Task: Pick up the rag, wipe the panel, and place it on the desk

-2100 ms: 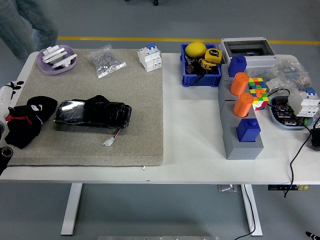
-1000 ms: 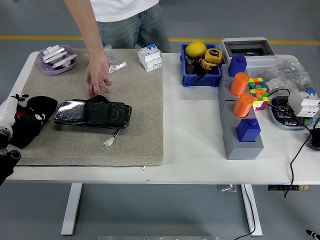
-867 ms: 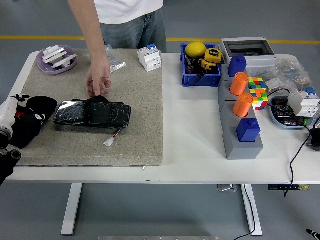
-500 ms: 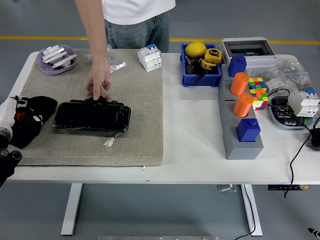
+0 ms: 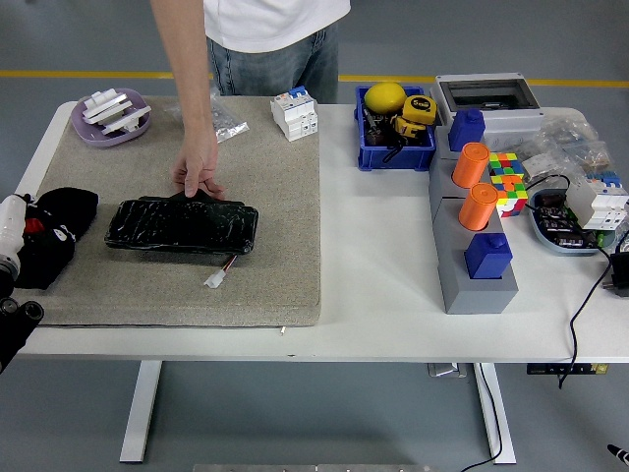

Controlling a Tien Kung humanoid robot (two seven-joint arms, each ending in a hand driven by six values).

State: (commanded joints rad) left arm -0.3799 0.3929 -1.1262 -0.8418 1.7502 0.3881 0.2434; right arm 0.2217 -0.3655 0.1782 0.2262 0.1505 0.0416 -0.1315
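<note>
The black rag [image 5: 56,234], with small red and white marks, lies bunched at the left end of the beige mat [image 5: 275,246]. The panel [image 5: 183,225], a flat black glossy slab with a short wire and white plug [image 5: 215,278], lies just right of the rag. My left arm [image 5: 9,258] shows only as a white and black part at the picture's left edge, against the rag; its hand is at the rag. A person's hand [image 5: 200,173] rests on the panel's far edge.
A purple dish [image 5: 111,115], a bag of small parts [image 5: 221,118] and a white breaker [image 5: 294,111] line the mat's far side. On the right stand a blue bin [image 5: 395,138], a grey block with orange and blue pegs [image 5: 475,246], a colour cube [image 5: 505,180] and cables.
A person has stepped up and put a hand on the panel's far edge; the panel shifted slightly. The rag and my left arm have slid a little to the left.
</note>
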